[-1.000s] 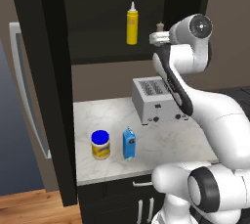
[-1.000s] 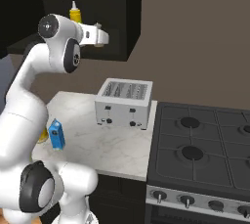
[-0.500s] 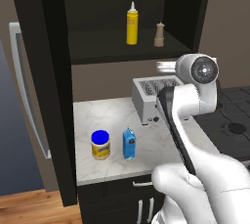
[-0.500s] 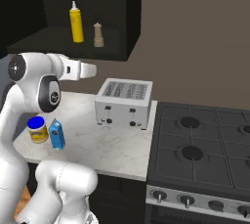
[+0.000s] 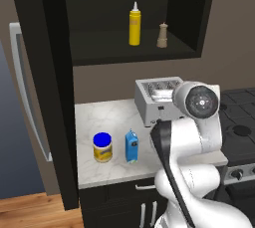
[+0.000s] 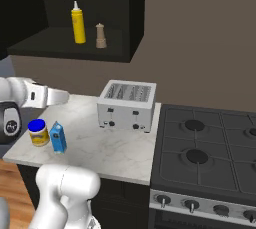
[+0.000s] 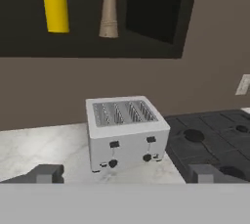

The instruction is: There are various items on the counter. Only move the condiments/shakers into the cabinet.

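Since the earlier frame, gripper (image 7: 124, 174) has dropped from shelf height to toaster (image 7: 126, 131) level, jaws spread, holding nothing. Small tan shaker (image 5: 162, 36) stands beside yellow squeeze bottle (image 5: 134, 24) in cabinet (image 5: 191, 18), upper centre. Blue-lidded jar (image 5: 102, 147) (carton (image 5: 131, 146) beside it) sits lower left on counter (image 5: 99, 117).

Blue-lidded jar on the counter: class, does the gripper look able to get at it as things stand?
Probably yes. The blue-lidded jar stands apart from the blue carton, with nothing above it, and the gripper is open and holds nothing.
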Controlling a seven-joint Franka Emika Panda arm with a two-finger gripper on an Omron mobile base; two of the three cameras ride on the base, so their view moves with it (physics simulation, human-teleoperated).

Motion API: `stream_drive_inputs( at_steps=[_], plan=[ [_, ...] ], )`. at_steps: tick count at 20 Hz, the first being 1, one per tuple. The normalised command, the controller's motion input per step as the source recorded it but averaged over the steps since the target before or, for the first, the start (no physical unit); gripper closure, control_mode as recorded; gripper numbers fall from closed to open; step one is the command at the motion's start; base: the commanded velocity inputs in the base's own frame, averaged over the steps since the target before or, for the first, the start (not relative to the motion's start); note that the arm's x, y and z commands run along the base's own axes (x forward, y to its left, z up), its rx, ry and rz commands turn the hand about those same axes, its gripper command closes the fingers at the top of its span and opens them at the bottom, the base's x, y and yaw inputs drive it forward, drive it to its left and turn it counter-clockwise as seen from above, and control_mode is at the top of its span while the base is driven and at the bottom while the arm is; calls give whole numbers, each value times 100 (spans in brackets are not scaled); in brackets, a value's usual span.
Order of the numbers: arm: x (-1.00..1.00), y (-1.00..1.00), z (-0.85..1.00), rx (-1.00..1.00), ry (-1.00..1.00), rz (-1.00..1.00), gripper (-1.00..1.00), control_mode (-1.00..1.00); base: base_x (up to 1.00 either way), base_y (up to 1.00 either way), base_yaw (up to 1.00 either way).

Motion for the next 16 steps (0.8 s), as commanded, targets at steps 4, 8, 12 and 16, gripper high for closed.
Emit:
stream_drive_inputs(
  at_steps=[4, 8, 12, 16],
  plan=[
    [-100, 100, -45, -9, 0, 1, -100, -100, 0, 0, 0],
    [-100, 95, -61, -10, 0, 5, -100, -100, 0, 0, 0],
    [-100, 43, -75, -3, 0, 13, -100, -100, 0, 0, 0],
    [-100, 22, -99, 0, 0, 15, -100, -100, 0, 0, 0]
  ],
)
